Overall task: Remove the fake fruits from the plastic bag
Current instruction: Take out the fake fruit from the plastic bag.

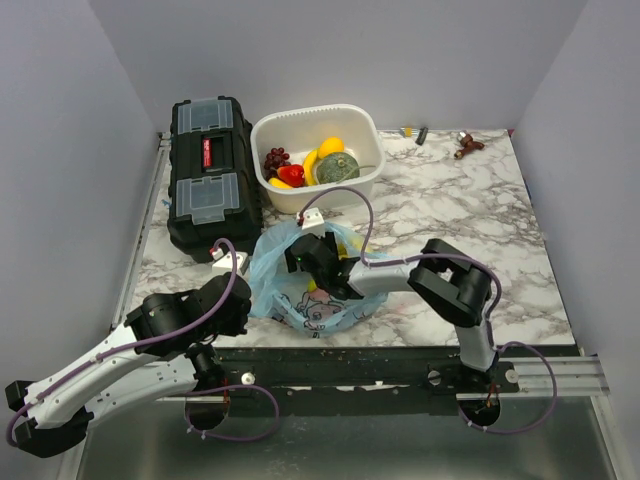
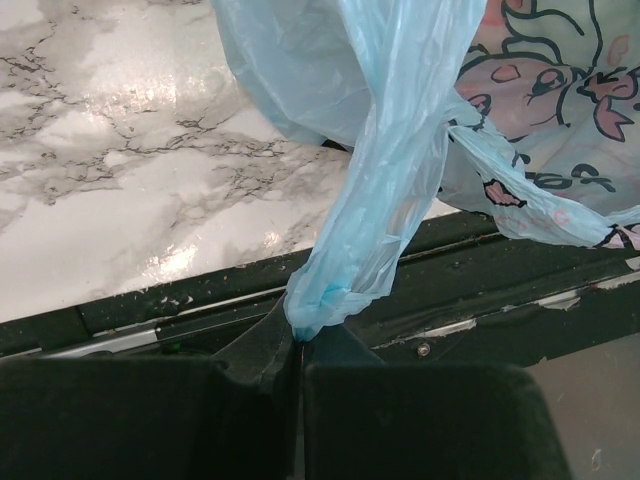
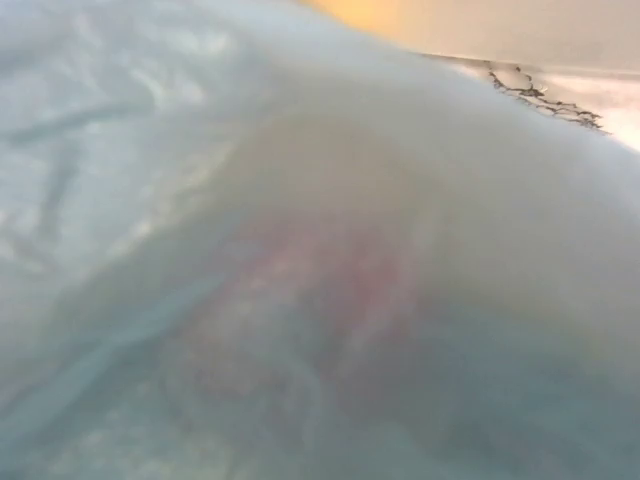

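left end effector [image 2: 300,347] clamps plastic bag [image 2: 385,180] handle, arm low toward 1 o'clock | right end effector [image 1: 304,256] at bag mouth, forearm toward 9 o'clock, width unclear

bright even light; right wrist view mostly blurred.

We take this for a robot lab's test cell: plain pale panels [image 1: 330,50] wall in the marble-patterned table [image 1: 450,220] on three sides, and two cabled arms [image 1: 110,365] are bolted to a metal rail [image 1: 560,375] along its near edge.
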